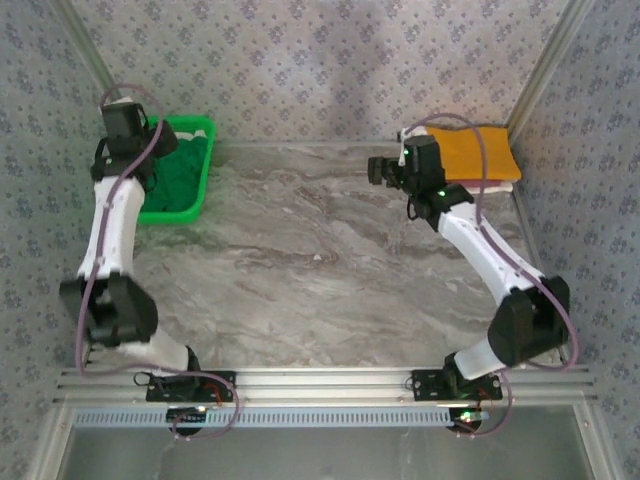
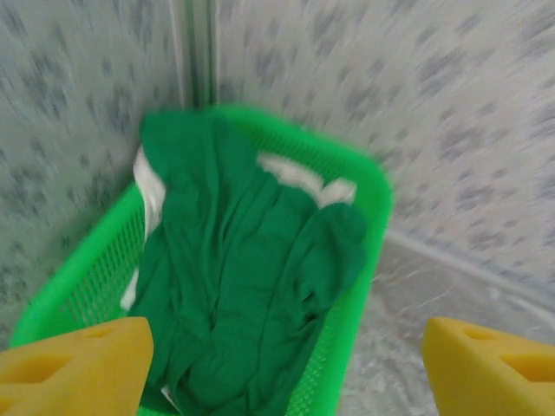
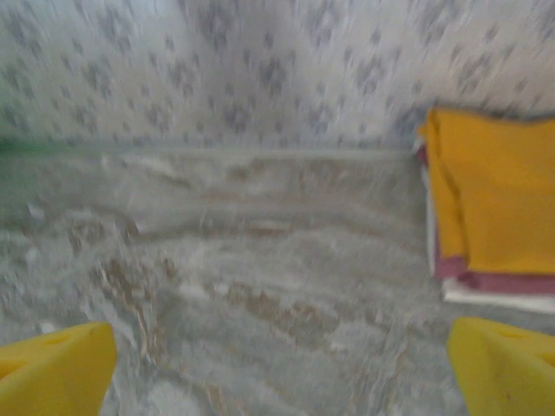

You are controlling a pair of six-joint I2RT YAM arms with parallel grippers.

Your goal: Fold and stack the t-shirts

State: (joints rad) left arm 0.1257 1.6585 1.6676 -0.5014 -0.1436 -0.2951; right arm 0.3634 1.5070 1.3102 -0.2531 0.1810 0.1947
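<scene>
Green t-shirt (image 2: 251,286) is bunched up in the green mesh basket (image 2: 373,199), far left corner of the marble table (image 1: 330,260). It lies in long rumpled folds, with its long axis running down the basket's length from the far corner toward the camera. Some white cloth (image 2: 303,178) peeks out from under it at the far end and along the left side.

Left gripper (image 2: 286,347) hovers over the basket's near end, yellow fingers spread wide with nothing between them. The basket walls box the shirt in except at the far left corner, where it drapes up over the rim.

Right gripper (image 3: 279,347) is also wide open and holding nothing, over bare table. The orange-yellow t-shirt (image 3: 503,191) sits folded flat in the far right corner, on top of a stack. Under it there's a dark pinkish layer (image 3: 486,279), I think, though it's blurry, then a white one (image 3: 503,299).
</scene>
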